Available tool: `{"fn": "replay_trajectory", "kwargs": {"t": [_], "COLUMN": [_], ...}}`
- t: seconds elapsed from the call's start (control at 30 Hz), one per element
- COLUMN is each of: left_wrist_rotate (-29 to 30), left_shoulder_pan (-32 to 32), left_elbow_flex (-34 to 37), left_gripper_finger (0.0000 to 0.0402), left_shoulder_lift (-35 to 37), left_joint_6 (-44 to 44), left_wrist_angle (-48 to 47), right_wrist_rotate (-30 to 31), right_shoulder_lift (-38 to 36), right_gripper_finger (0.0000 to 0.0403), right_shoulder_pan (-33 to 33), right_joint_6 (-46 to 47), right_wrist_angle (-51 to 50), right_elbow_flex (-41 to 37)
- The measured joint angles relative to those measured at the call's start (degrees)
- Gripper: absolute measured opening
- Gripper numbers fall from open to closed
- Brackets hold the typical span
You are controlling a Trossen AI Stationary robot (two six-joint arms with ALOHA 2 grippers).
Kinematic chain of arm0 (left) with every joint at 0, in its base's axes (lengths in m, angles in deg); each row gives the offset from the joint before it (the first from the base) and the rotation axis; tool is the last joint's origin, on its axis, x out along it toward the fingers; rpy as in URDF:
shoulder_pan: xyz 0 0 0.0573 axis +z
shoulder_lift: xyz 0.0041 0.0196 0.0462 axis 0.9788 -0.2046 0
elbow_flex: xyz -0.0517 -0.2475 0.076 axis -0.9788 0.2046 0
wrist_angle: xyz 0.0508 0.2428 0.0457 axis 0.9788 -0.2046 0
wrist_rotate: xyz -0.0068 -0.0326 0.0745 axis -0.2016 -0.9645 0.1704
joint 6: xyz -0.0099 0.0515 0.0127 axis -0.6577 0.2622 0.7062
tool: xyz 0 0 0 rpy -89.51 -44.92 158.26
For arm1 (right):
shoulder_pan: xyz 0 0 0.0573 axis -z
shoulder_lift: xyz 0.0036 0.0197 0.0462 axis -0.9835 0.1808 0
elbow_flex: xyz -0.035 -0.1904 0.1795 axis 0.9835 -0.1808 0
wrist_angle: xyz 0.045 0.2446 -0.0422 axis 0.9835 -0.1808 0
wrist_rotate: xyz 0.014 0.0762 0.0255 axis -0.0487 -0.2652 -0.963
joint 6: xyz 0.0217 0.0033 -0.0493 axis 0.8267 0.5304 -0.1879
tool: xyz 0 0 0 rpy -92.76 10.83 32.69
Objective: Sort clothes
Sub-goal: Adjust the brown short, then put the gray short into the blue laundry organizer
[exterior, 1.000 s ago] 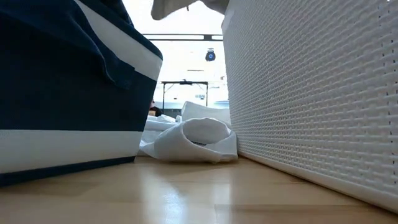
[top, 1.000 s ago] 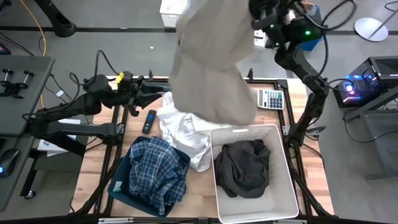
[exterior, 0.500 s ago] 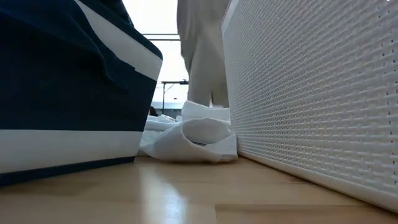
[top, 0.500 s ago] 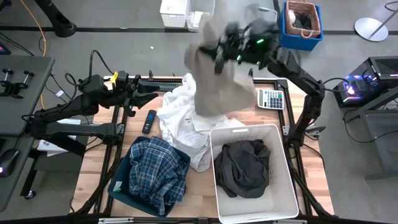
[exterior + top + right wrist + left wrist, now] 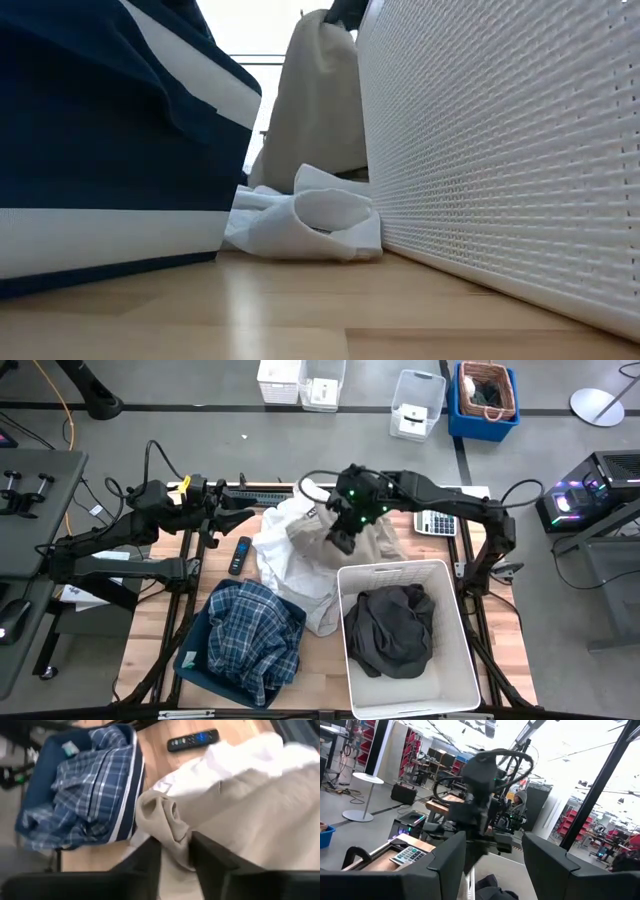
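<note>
My right gripper is opening to let go of the beige khaki piece, low over the table's middle, just beyond the white bin. The khaki piece hangs below it, and its lower end lies on the crumpled white piece, which lies on the table. The blue-and-white plaid shirt lies in the navy bin. The dark grey-black piece lies in the white bin. My left gripper is open and empty at the far left, above the table. My right gripper's two fingers are opening around a bunched fold of the khaki piece, several layers thick. The fingers come from above, slanting toward the table's left. The cloth hangs slack below the fingers, and its lower part rests on the white piece.
A black remote lies on the table left of the white piece. A calculator lies at the far right. The navy bin and the white bin stand side by side along the near edge, with a narrow gap between them.
My right gripper has come down from high above the far edge, toward the near-left, and is now opening to let go of the khaki piece. The piece hung free in the air and now has its lower end settled onto the white piece.
</note>
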Motion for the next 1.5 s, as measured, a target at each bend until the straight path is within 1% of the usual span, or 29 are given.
{"fn": "replay_trajectory", "kwargs": {"t": [0.07,0.13,0.2,0.23,0.33,0.43,0.47,0.6,0.63,0.73,0.77,0.9,0.97,1.03,1.17,1.3,1.4,1.47,1.5], "left_wrist_rotate": [0.00,0.00,0.02,0.02,0.02,0.02,0.01,0.02,0.11,0.12,0.12,0.11,0.09,0.07,-0.01,-0.04,-0.04,-0.04,-0.03], "left_shoulder_pan": [0.00,0.00,0.00,0.00,0.00,0.00,0.00,-0.04,-0.03,-0.04,-0.04,-0.02,-0.02,-0.02,-0.02,-0.02,0.02,0.02,0.02], "left_elbow_flex": [0.00,0.00,0.00,0.00,0.00,0.00,0.00,0.00,0.00,0.00,0.00,0.00,0.00,0.00,0.00,0.00,0.00,0.00,0.00], "left_gripper_finger": [0.0186,0.0186,0.0186,0.0186,0.0186,0.0186,0.0186,0.0186,0.0186,0.0186,0.0186,0.0186,0.0186,0.0186,0.0186,0.0186,0.0186,0.0186,0.0186], "left_shoulder_lift": [0.00,0.00,0.00,0.00,0.00,0.00,0.00,-0.05,-0.04,-0.04,-0.04,-0.04,-0.04,-0.04,-0.05,-0.04,-0.04,-0.04,-0.04], "left_joint_6": [0.56,0.64,0.66,0.66,0.63,0.63,0.63,0.60,0.57,0.46,0.36,-0.88,-0.91,-0.94,-0.92,-0.44,-0.44,-0.39,-0.39], "left_wrist_angle": [0.02,0.00,0.00,-0.02,-0.02,-0.02,-0.02,-0.02,-0.02,0.00,0.02,0.00,0.00,-0.12,-0.50,-0.48,-0.48,-0.46,-0.44], "right_wrist_rotate": [2.13,5.14,7.25,7.59,7.39,6.85,6.81,6.15,6.05,6.07,6.10,8.67,9.52,9.21,7.18,4.54,2.41,3.00,3.58], "right_shoulder_lift": [0.00,0.00,-0.15,-0.17,-0.19,-0.35,-0.35,-1.53,-1.55,-1.41,-1.30,-1.26,-1.31,-1.00,2.31,6.02,7.86,7.91,7.92], "right_gripper_finger": [0.0133,0.0169,0.0199,0.0212,0.0234,0.0239,0.0239,0.0240,0.0240,0.0240,0.0240,0.0240,0.0240,0.0240,0.0240,0.0240,0.0239,0.0226,0.0209], "right_shoulder_pan": [-1.74,-3.46,-4.95,-5.68,-9.09,-15.48,-17.94,-27.59,-29.51,-34.49,-35.38,-36.51,-36.49,-36.49,-36.60,-36.39,-35.95,-35.90,-35.73], "right_joint_6": [-3.41,-6.13,-7.19,-6.76,-1.97,5.54,7.70,16.13,17.42,18.93,19.42,22.62,23.99,25.11,25.19,25.27,26.27,26.27,26.22], "right_wrist_angle": [-0.33,-0.39,-1.65,-3.82,-14.74,-30.07,-32.64,-26.01,-24.64,-24.66,-22.66,-16.18,-10.00,-4.91,0.60,4.25,6.02,6.13,6.11], "right_elbow_flex": [1.33,4.37,8.26,10.40,15.90,17.35,16.17,5.46,2.60,-8.11,-11.83,-23.27,-28.50,-34.07,-42.85,-48.01,-48.62,-48.61,-48.61]}}
